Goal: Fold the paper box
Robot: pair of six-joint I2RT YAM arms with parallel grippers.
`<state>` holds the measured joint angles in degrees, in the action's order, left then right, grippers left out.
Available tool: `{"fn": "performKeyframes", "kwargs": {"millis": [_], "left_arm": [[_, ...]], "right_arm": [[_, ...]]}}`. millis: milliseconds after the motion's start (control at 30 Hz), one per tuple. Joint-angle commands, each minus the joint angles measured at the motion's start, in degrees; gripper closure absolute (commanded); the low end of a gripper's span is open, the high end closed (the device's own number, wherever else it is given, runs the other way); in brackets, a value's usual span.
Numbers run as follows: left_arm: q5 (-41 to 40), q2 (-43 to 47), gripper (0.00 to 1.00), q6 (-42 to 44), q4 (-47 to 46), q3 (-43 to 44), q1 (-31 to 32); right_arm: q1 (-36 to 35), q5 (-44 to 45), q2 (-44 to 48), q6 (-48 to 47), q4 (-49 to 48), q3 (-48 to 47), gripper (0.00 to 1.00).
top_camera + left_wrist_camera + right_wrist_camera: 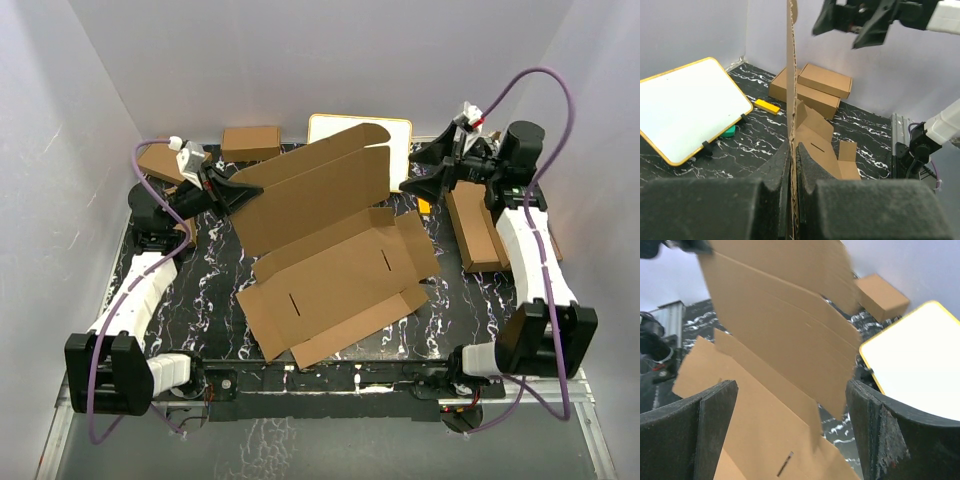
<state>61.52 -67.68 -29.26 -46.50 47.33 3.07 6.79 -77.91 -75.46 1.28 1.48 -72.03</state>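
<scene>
The paper box (335, 270) is a large brown die-cut sheet on the black marbled table. Its front half lies flat with two slits; its rear panel (310, 190) is lifted upright. My left gripper (240, 193) is shut on the left edge of that raised panel, which shows edge-on between the fingers (775, 175) in the left wrist view (791, 75). My right gripper (425, 180) is open and empty, in the air off the panel's right end. In the right wrist view the raised panel (785, 325) and flat sheet (760, 430) lie ahead of the spread fingers (715, 420).
A white board with a tan frame (385, 135) leans at the back, with a yellow block (767, 106) and a green piece (729, 132) beside it. Small folded brown boxes sit at the back (250, 142), far left (160, 160), and stacked on the right (475, 225).
</scene>
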Motion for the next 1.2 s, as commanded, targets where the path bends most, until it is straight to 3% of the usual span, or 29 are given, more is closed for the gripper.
{"fn": "performKeyframes", "kwargs": {"millis": [0,233,400,467,667,700,767,867,967,1067,1167], "left_arm": [[3.23,-1.06,1.00,-3.80,-9.31,2.90,-0.43],[5.71,-4.70,1.00,-10.66,-19.01,3.19,-0.43],[6.14,-6.67,1.00,-11.24,-20.46,4.34,-0.41],[6.55,-7.33,1.00,-11.28,-20.62,4.89,-0.43],[7.74,-8.33,1.00,-10.44,-19.69,5.77,-0.43],[8.12,-8.34,1.00,-10.27,-19.14,5.84,-0.43],[9.30,-8.20,1.00,-9.05,-16.56,6.17,-0.43],[10.50,-6.17,0.77,-2.75,-5.38,6.73,-0.52],[9.13,-3.20,0.58,9.25,12.15,8.39,-0.57],[8.90,-2.52,0.55,17.61,23.80,11.15,-0.61],[9.00,-3.17,0.60,18.89,26.96,12.26,-0.61]], "right_arm": [[-0.08,3.78,-3.42,-16.05,4.84,-3.35,0.01],[-4.20,3.21,-10.44,-17.28,4.59,-7.28,0.02],[-6.35,4.60,-14.59,-14.70,3.41,-10.65,0.16],[-6.33,4.05,-15.65,-14.36,3.70,-12.01,0.26],[-6.35,-1.14,-16.78,-15.14,3.80,-12.84,0.87],[-6.35,-1.75,-16.79,-15.35,3.80,-12.87,0.91],[-6.30,-2.98,-16.60,-15.91,3.80,-12.96,0.92],[-6.30,-3.74,-16.15,-16.46,3.80,-13.09,0.92],[-6.18,-4.49,-16.00,-16.54,3.80,-13.37,0.92],[-6.16,-4.77,-16.28,-16.57,3.80,-13.61,0.92],[-6.13,-4.95,-16.53,-16.57,3.80,-13.75,0.92]]}}
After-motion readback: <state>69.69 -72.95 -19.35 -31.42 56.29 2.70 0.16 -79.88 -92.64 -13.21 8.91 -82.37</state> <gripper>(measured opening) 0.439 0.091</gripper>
